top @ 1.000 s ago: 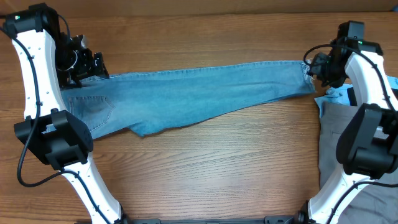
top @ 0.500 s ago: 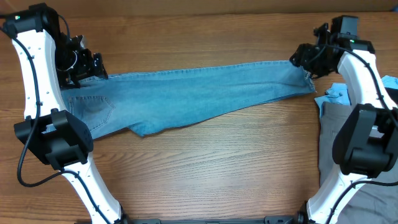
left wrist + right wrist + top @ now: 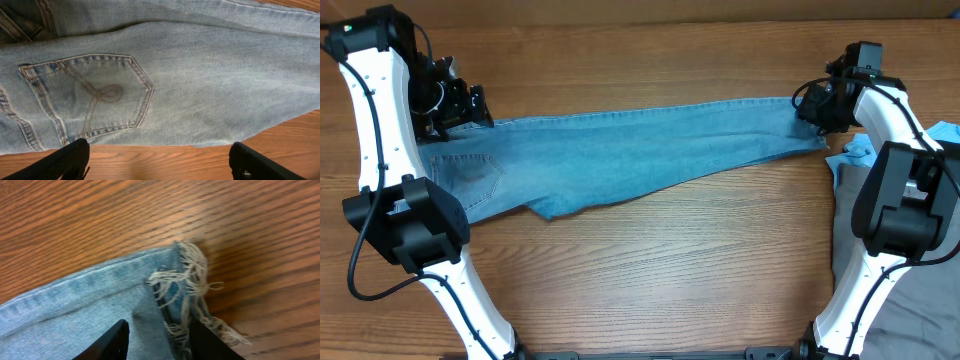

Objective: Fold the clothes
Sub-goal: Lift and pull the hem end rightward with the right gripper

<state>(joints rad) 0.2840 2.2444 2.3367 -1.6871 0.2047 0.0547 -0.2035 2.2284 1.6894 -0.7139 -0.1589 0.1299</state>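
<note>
Overhead | left hand (image 3: 477, 108) spread wide over jeans (image 3: 640, 150), empty | right hand (image 3: 162, 332) straddling frayed hem (image 3: 189, 272), grip unclear

Bare table (image 3: 670, 270) in front of the jeans (image 3: 640, 150) lies open; grey trousers (image 3: 925, 325) crowd the right edge

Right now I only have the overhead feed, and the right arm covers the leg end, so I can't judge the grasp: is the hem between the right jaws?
Observer: Yes. In the right wrist view, the frayed hem of the jeans lies between the jaws of the right gripper. They stand apart, and the cloth looks flat, not pinched.
Operator: And the left side?
Observer: The left wrist view shows the left gripper wide open with nothing between its jaws. A stitched back pocket is just ahead of it.
</note>
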